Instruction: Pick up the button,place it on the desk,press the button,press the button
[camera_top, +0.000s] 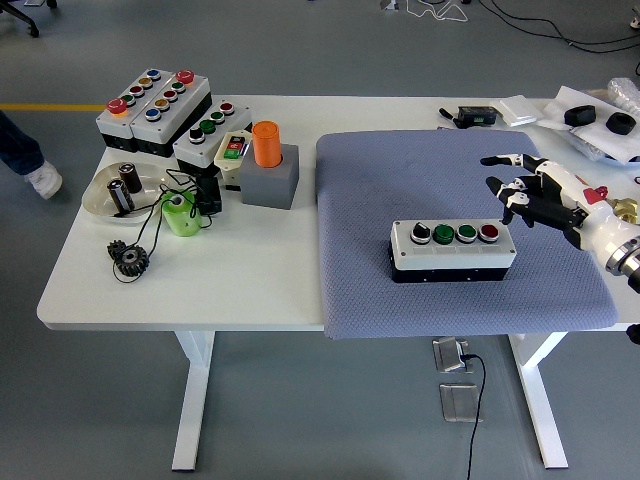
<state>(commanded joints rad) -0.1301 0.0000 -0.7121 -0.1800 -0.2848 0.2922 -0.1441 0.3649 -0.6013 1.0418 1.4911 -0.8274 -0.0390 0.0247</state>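
From the head view, the button box (452, 250) sits flat on the blue mat (360, 200) that covers the right half of the white surface (200, 290). Its long axis runs left to right across the picture, with four buttons in a row on top: a black-and-white one at the left, two green in the middle and the red button (489, 233) at the right end.

The right hand (530, 190) hangs over the mat, up and to the right of the box, clear of it. Its fingers are spread loosely, pointing toward the left, and hold nothing. So the box lies down and to the left of the hand, and the red end is the end nearest those fingertips (490, 160).

No left arm shows anywhere in the picture, so the right hand is the only one placed to reach the box. I'd judge the box already set down and a press next; the hand would have to come down and in toward the near side to meet the row, reaching the red button first.

Other button boxes (160, 105) and an orange cylinder (266, 143) stand well apart at the far left.
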